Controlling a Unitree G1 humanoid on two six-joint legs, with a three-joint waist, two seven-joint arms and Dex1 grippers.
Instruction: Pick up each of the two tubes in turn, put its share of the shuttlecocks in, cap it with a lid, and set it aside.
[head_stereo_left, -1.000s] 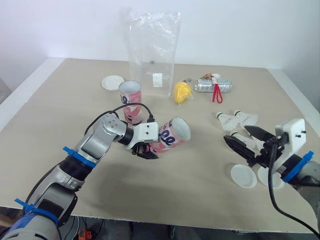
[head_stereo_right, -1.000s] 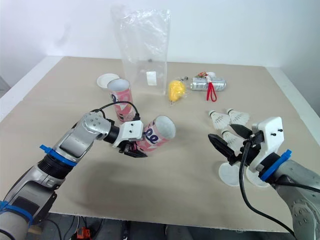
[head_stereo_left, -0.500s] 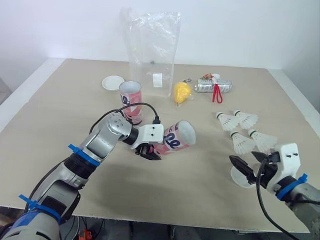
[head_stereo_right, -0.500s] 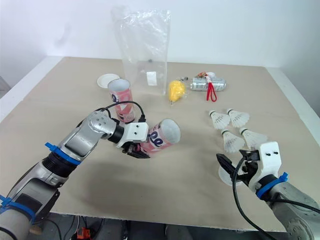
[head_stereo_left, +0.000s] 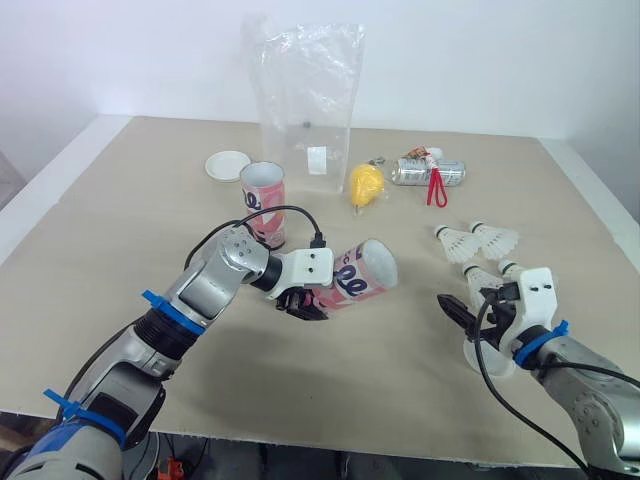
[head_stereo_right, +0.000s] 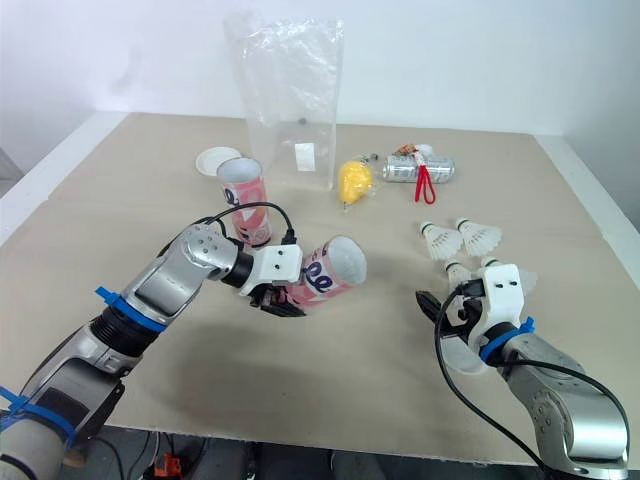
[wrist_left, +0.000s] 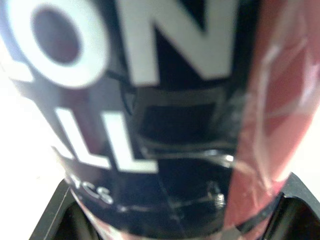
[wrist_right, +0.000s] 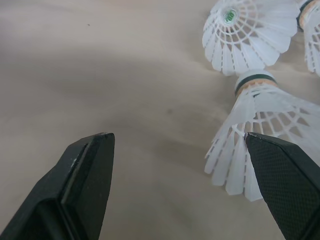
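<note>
**Pink tube held sideways, right pincer gaping by the shuttlecocks**

Pink-and-white tube (head_stereo_left: 352, 279) is up off the table (head_stereo_left: 120, 220), lying nearly level with its open mouth toward the robot's right. The left gripper (head_stereo_left: 304, 302) is clamped on the end away from the mouth. The left wrist view is where the print gets readable — big white block letters on dark, an "O" and an "N", two "L"s below, plus tiny text I can't make out. The head views just give dark loopy lettering on pink. A second tube (head_stereo_left: 263, 203) stands upright behind it with the same print, and a white lid (head_stereo_left: 227, 165) lies further back-left.

The right gripper (wrist_right: 185, 175) is spread wide, holding nothing, low over the table. Its wrist view picks out a shuttlecock (wrist_right: 252, 145) just beside one finger, with a green band at the cork — the head views give just a dark band and white feathers. Two more shuttlecocks (head_stereo_left: 458, 241) lie beyond. Another lid (head_stereo_left: 487, 357) sits by that wrist. A clear plastic bag (head_stereo_left: 305, 100) and a can (head_stereo_left: 425, 172) are at the back, labels unreadable.
</note>
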